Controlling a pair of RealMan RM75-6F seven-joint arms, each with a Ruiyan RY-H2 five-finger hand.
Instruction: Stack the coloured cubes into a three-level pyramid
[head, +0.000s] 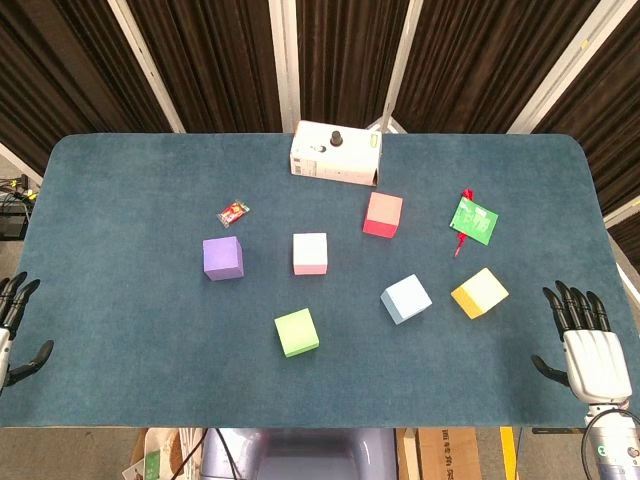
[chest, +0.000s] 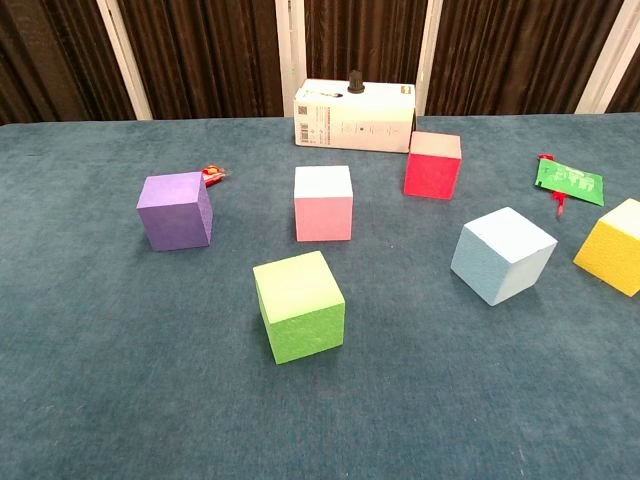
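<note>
Several coloured cubes lie apart on the blue table, none stacked: purple, pink, red, green, light blue and yellow. My left hand is held above the table's front left edge with fingers spread and nothing in it. My right hand is held above the front right edge, fingers apart and empty. Neither hand shows in the chest view.
A white carton with a black knob stands at the back centre. A small red wrapper lies behind the purple cube. A green packet with a red tag lies at the right.
</note>
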